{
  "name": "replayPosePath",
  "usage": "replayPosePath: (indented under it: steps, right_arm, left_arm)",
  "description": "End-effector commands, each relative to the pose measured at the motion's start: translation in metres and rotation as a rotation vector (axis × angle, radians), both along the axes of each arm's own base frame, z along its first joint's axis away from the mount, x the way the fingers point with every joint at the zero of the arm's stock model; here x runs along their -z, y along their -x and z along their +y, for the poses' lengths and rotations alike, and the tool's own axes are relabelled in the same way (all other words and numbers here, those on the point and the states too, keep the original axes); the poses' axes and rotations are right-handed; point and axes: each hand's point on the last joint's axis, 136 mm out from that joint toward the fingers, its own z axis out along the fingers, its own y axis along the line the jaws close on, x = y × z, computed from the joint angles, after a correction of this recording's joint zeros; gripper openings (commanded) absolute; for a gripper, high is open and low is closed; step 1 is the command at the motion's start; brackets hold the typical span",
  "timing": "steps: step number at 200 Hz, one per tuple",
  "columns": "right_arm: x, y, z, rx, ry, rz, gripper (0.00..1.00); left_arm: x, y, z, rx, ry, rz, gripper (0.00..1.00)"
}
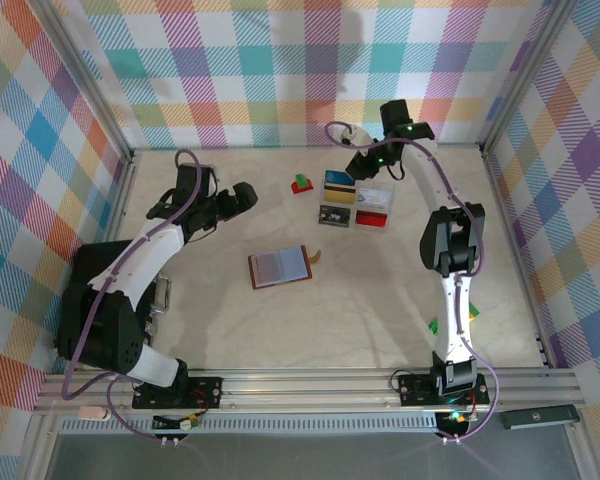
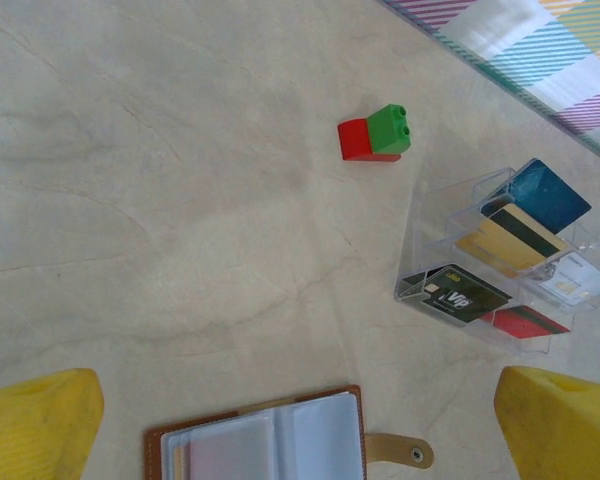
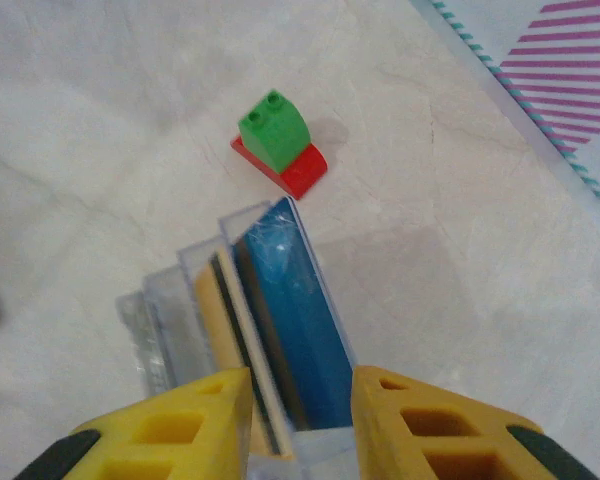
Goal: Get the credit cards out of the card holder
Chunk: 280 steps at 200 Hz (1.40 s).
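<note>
While several cards (image 2: 510,240) stand in the clear box (image 2: 410,250), whether the open wallet (image 1: 278,267) holds more is unclear; right gripper (image 3: 300,385) narrowly parted above them, left gripper (image 1: 243,197) wide, empty.

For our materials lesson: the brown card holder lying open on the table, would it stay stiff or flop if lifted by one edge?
Probably floppy: the card holder lies open, so lifted by one edge it would likely fold at its spine. Its clear sleeves look glossy, perhaps slippery. Thin and flat on the table, it should slide, not tip.
</note>
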Motion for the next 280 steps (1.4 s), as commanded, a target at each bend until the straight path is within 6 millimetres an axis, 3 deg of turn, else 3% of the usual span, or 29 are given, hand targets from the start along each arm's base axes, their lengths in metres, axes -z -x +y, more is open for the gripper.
replayPosePath:
  steps: [1,26,60,113,162,226,280]
  right_arm:
    - [-0.057,0.013,0.011,0.105,-0.136,-0.012,0.38]
    - [-0.057,0.035,0.020,0.219,-0.146,0.066,0.49]
    - [-0.043,0.075,0.042,0.347,-0.171,0.186,0.50]
    - [0.005,0.145,0.083,0.503,-0.169,0.400,0.62]
    - [0.054,0.196,0.130,0.547,-0.029,0.495,0.75]
    - [0.093,0.217,0.176,0.582,0.086,0.532,0.78]
    - [0.126,0.223,0.192,0.605,0.182,0.543,0.77]
  left_arm:
    - [-0.002,0.015,0.017,-0.047,-0.012,0.010,1.00]
    - [0.002,0.028,0.022,-0.064,-0.002,0.027,1.00]
    - [0.011,0.052,0.026,-0.081,0.013,0.072,1.00]
    - [0.030,0.087,0.041,-0.115,0.028,0.145,1.00]
    - [0.039,0.095,0.058,-0.157,0.071,0.172,1.00]
    - [0.038,0.092,0.071,-0.183,0.072,0.158,1.00]
    - [0.040,0.089,0.071,-0.164,0.057,0.138,1.00]
